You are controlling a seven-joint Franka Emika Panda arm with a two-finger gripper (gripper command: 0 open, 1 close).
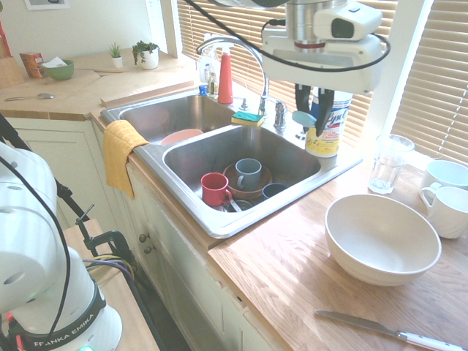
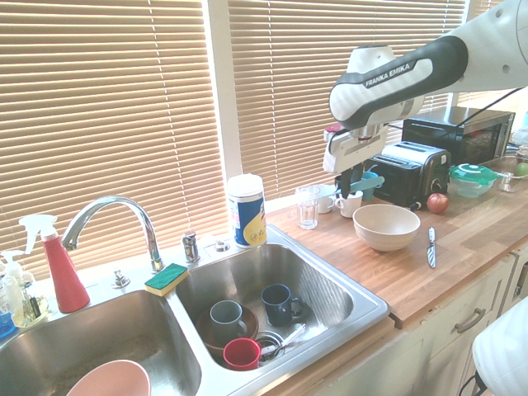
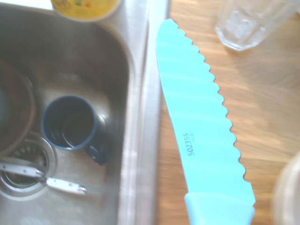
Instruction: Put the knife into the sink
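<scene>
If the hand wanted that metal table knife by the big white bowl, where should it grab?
Probably the white handle, from straight above. The table knife lies flat on the wooden counter, clear of the bowl, and the handle looks thicker than the thin blade.

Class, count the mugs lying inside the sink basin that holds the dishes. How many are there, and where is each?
3. The red mug sits nearest the front rim, the grey mug stands in a brown bowl, and the dark blue mug is beside them. Others may be hidden.
</scene>
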